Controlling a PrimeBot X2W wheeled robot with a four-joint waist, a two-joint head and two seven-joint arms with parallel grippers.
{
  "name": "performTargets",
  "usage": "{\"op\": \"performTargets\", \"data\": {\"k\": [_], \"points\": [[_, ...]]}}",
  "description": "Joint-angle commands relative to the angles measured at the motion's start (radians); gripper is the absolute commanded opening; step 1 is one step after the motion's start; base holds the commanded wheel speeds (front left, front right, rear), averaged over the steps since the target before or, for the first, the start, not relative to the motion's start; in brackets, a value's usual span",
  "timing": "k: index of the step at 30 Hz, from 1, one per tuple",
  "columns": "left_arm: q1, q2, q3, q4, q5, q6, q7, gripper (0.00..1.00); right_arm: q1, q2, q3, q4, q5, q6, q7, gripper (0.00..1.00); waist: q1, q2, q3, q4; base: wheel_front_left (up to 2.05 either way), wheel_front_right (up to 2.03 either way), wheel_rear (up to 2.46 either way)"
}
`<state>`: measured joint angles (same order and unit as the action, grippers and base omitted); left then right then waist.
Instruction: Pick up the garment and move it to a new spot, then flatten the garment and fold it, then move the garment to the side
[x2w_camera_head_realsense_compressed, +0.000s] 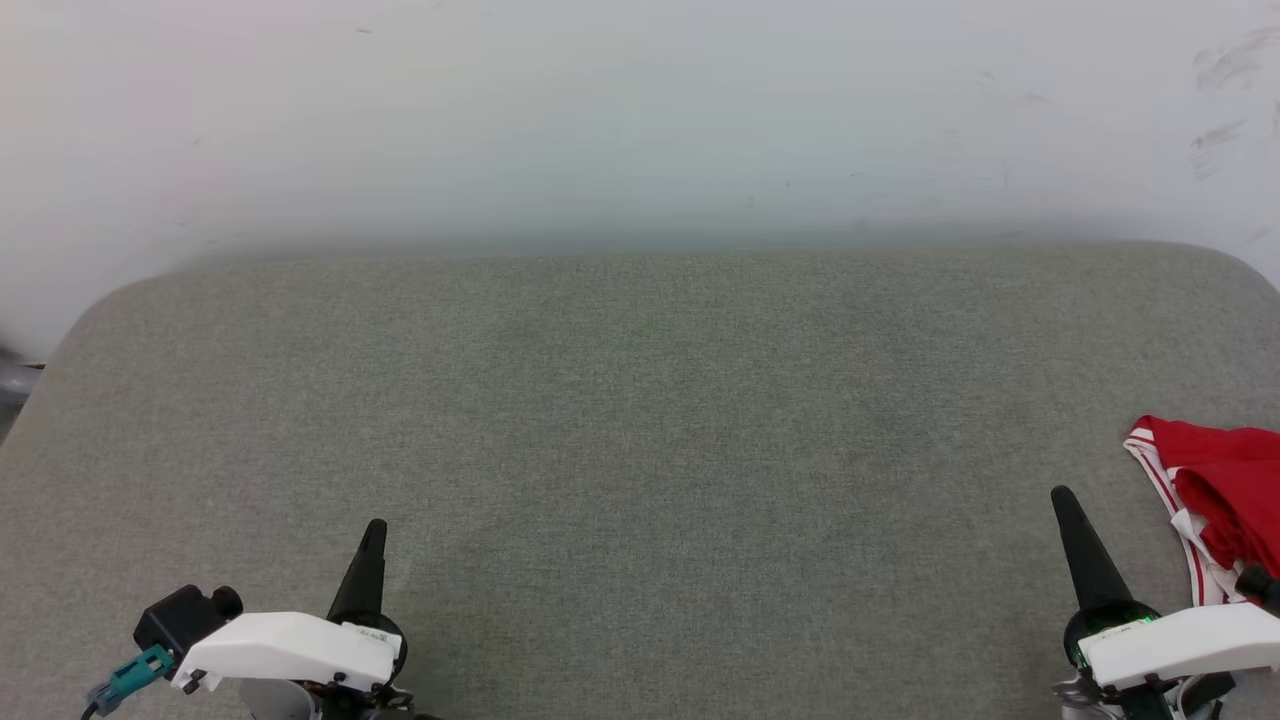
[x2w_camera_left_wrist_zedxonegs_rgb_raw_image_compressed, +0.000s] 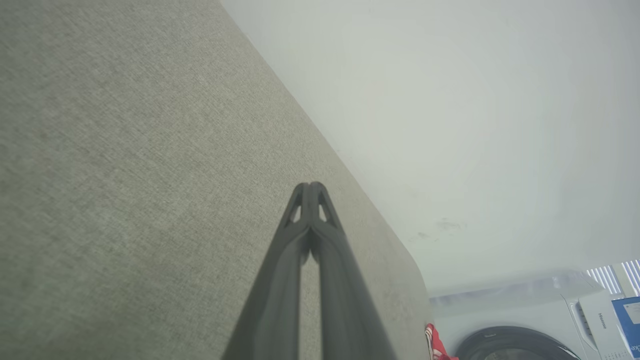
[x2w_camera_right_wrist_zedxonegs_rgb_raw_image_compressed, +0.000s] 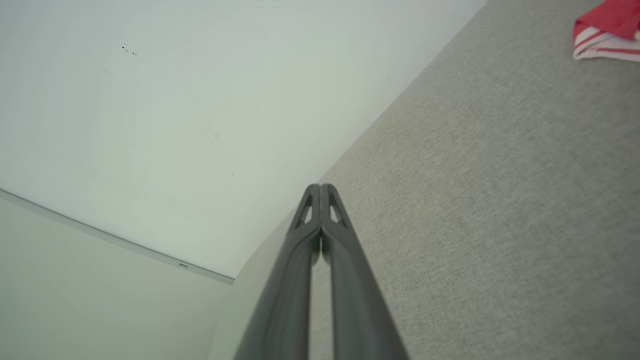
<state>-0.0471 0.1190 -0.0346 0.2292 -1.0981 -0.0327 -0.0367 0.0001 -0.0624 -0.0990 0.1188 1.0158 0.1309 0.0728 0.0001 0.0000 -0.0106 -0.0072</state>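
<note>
Grey cloth surface (x2w_camera_head_realsense_compressed: 640, 420), garment (x2w_camera_head_realsense_compressed: 1225, 490) bunched at right edge, left claw (x2w_camera_head_realsense_compressed: 372, 535) and right claw (x2w_camera_head_realsense_compressed: 1065, 500) pressed together

- Padded grey cloth counter (x2w_camera_head_realsense_compressed: 640, 450) sat against a scuffed white wall (x2w_camera_head_realsense_compressed: 640, 120).
- White front-loading washing machine (x2w_camera_left_wrist_zedxonegs_rgb_raw_image_compressed: 525, 310) stood past its end, so a laundry room, it seemed.
- Red garment (x2w_camera_head_realsense_compressed: 1225, 490) lay on the counter, window blinds (x2w_camera_left_wrist_zedxonegs_rgb_raw_image_compressed: 607, 275) beside the machine.

- garment (x2w_camera_head_realsense_compressed: 1225, 490): red cloth with white parts and red-white striped trim
- crumpled in a loose heap, not spread flat
- lies on grey fabric surface (x2w_camera_head_realsense_compressed: 640, 450), far right, partly cut by head view's edge
</note>
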Motion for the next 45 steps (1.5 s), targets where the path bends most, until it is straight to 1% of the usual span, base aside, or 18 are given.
{"op": "performTargets", "data": {"k": [1, 27, 45], "points": [[-0.026, -0.001, 0.011, -0.006, -0.027, -0.008, 0.008, 0.0, -0.027, 0.001, -0.003, -0.001, 0.032, 0.0, 0.006, 0.0, -0.0001, 0.0, 0.0, 0.0, 0.0, 0.0, 0.0], [-0.047, -0.032, 0.076, 0.004, -0.251, -0.052, 0.076, 0.0, -0.069, 0.007, -0.009, 0.058, 0.292, 0.0, 0.022, 0.0, -0.0001, 0.0, 0.006, 0.003, 0.0, 0.0, 0.0], [-0.056, -0.05, 0.112, 0.01, -0.373, -0.076, 0.112, 0.0, -0.089, 0.01, -0.012, 0.091, 0.433, 0.0, 0.031, 0.0, -0.0001, 0.0, 0.009, 0.005, 0.0, 0.0, 0.0]]}}
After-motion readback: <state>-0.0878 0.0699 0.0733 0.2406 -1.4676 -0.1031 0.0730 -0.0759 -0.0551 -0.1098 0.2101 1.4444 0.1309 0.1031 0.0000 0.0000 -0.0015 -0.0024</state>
